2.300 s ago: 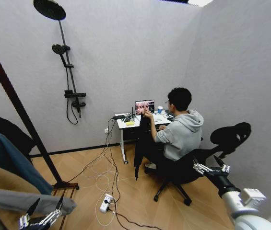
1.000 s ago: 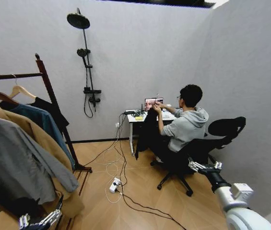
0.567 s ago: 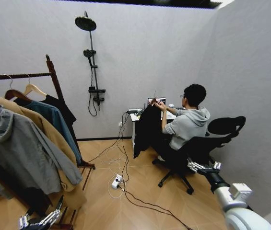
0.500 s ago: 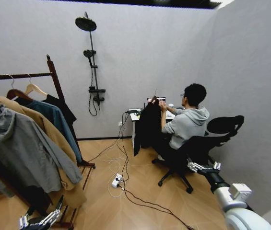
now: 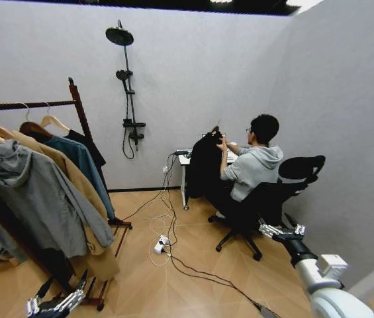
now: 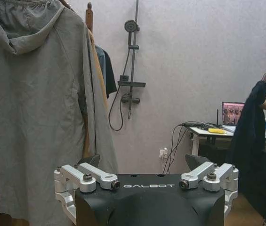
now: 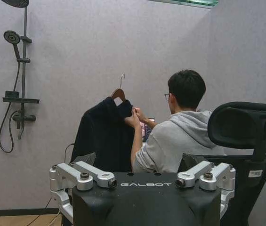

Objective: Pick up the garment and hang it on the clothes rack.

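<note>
A seated person's hand (image 7: 133, 118) holds the black garment (image 5: 205, 164) up by its wooden hanger beside the counter (image 5: 183, 155), well apart from the clothes rack (image 5: 77, 106). The left pincer (image 5: 59, 301) and right pincer (image 5: 282, 231) hang low, both spread open and empty.

The rack (image 5: 77, 106) is running off the head view's edge, its bar in plain view above the hanging coats. The left gripper (image 5: 57, 301) is getting cropped by the bottom border, well short of the garment (image 5: 204, 165). The garment's lower part is dropping behind the right gripper (image 7: 142, 176) body in the right wrist view, far beyond its jaws; the hanger (image 7: 118, 93) hook is plain to see.
</note>
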Available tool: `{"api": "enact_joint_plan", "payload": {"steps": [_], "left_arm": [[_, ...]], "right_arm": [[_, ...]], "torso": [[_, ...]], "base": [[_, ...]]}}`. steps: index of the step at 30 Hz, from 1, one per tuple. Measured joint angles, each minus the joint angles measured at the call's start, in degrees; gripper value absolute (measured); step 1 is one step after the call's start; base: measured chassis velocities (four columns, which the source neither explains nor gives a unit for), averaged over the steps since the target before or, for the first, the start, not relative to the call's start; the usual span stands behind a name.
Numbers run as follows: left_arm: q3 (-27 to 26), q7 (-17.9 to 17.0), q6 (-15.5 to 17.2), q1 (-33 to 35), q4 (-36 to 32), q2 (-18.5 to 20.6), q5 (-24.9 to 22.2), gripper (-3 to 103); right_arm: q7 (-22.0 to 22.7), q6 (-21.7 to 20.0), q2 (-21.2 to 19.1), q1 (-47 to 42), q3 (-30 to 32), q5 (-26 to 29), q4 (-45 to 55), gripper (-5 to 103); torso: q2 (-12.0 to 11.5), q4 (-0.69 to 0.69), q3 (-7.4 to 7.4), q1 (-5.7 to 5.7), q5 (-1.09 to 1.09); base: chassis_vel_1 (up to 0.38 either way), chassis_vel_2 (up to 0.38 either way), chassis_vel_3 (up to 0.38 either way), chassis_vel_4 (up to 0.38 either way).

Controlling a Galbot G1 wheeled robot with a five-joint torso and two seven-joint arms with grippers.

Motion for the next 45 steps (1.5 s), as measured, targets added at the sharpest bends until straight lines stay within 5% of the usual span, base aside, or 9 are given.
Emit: {"api": "enact_joint_plan", "payload": {"steps": [45], "left_arm": [[0.0, 0.0, 0.0, 0.0, 0.0, 0.0, 0.0, 100]], "right_arm": [[-0.27, -0.88, 5.02, 0.16, -4.13, -4.94, 1.23, 100]], "torso": [[0.0, 0.0, 0.0, 0.01, 0.0]], "base": [[0.153, -0.152, -0.158, 0.157]]}}
